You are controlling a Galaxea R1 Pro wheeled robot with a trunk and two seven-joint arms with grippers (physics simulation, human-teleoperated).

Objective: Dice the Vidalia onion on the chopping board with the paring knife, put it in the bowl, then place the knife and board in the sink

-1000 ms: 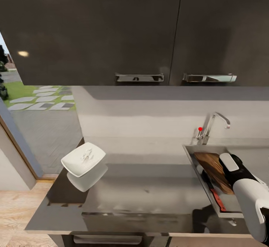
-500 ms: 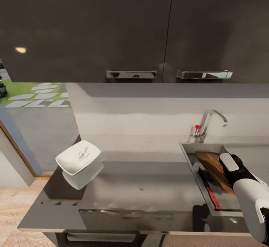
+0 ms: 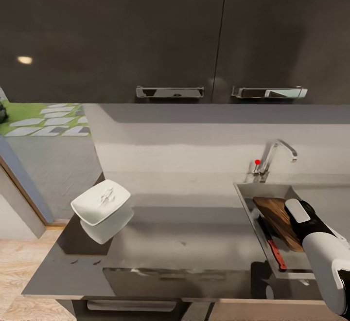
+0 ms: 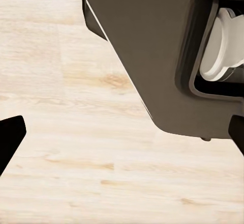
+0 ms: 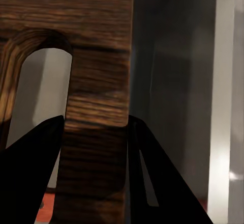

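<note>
Chopping board [image 3: 279, 221] and paring knife [image 3: 272, 245] both lie in the sink [image 3: 248, 199] as I read the head view: the board leans across the basin, and the knife lies just beside it on its countertop side, red handle toward me. So I judge this to be the very last step, setting the board down.

My right wrist view looks straight onto the board's wood grain and its oblong handle slot [image 5: 38, 89]. The two dark fingers [image 5: 30, 173] of the right gripper [image 5: 94, 147] stand either side of the strip of wood next to the slot, pressed against it, so I take the right gripper as clamped on the board.

The bowl [image 3: 102, 203] stands at the far left end of the countertop [image 3: 194, 238], well apart from the sink, with pale bits in it that I take for the diced onion [image 3: 106, 196].

For the next move I would spread the right fingers to let the board go, then lift straight up and out, taking care not to drag the board or knock the tap [image 3: 272, 158].

My right arm [image 3: 323, 258] reaches in from the lower right, forearm sloping down into the basin. My left wrist camera looks down at pale wood floor [image 4: 76, 147] and the robot's dark base [image 4: 152, 51]; dark finger tips sit at both edges of that view, wide apart.
</note>
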